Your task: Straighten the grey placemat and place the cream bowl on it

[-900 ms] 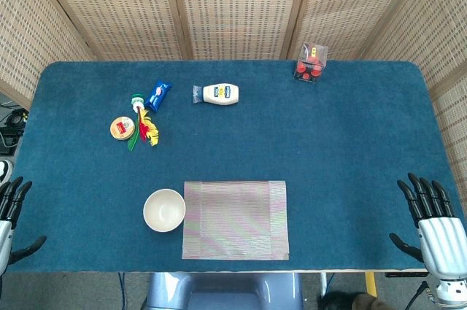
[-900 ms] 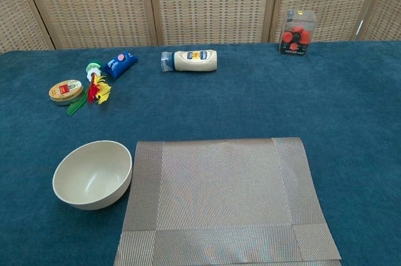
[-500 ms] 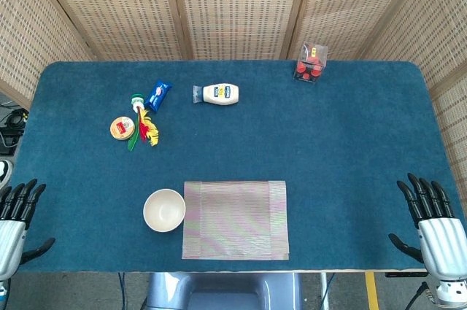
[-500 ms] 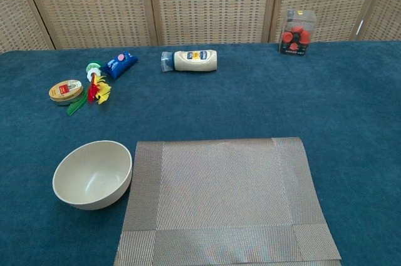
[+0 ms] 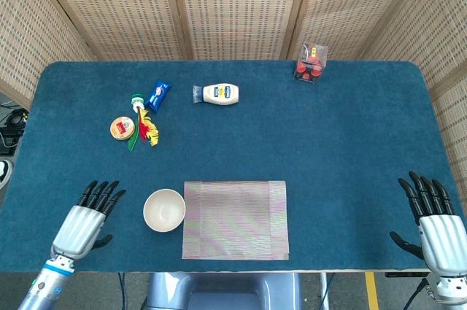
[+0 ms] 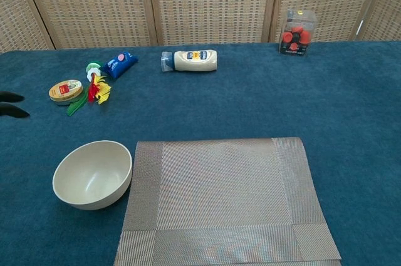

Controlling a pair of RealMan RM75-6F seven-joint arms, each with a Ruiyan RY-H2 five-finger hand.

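Left hand [image 5: 84,217] empty, fingers spread wide, cream bowl [image 5: 164,209] just beside fingertips, touching grey placemat [image 5: 235,219]. Right hand [image 5: 435,225] likewise spread, empty.

A table [image 5: 350,142] covered in deep blue cloth carries everything. Near its front edge lies the grey placemat [image 5: 235,219], flat, with the cream bowl [image 5: 164,210] standing upright just beside its left edge, touching it or nearly so. Toward the back left sit a small round tin [image 5: 122,128], a red, yellow and green toy [image 5: 146,129] that may be a flower, and a blue packet [image 5: 157,95], close together. A white squeeze bottle [image 5: 217,94] lies on its side at the back centre. A clear box of red items [image 5: 310,62] stands at the back right.
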